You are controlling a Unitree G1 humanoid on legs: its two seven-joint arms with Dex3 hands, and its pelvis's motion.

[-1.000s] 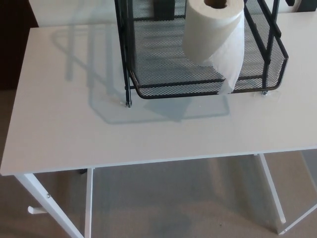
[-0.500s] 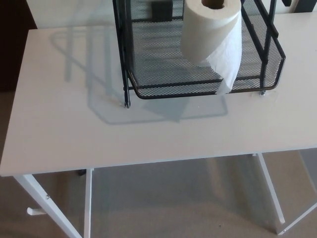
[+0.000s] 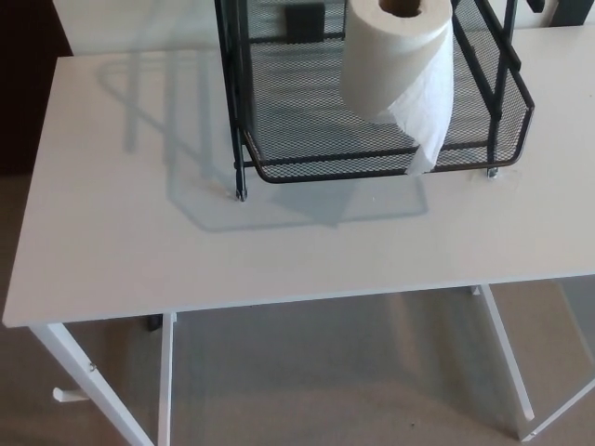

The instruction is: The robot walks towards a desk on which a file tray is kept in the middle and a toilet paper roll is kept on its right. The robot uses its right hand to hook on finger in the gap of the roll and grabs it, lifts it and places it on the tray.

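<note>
Placing step is looking done: the toilet paper roll (image 3: pixel 390 65) is sitting in the file tray (image 3: pixel 316 173).

The desk (image 3: pixel 139 232) is lying bare left of the file tray. The roll is standing upright toward the tray's right side, its loose sheet (image 3: pixel 429 130) hanging over the tray's front rim. Neither robot hand is showing, so I cannot tell their state. Next, I judge, is only keeping clear.

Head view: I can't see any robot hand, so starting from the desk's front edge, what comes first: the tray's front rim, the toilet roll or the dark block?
No hand shows, so this counts from the desk's front edge.
1. tray's front rim, mid-desk.
2. toilet roll, standing in the tray's right half.
3. dark block, at the tray's back.
</note>
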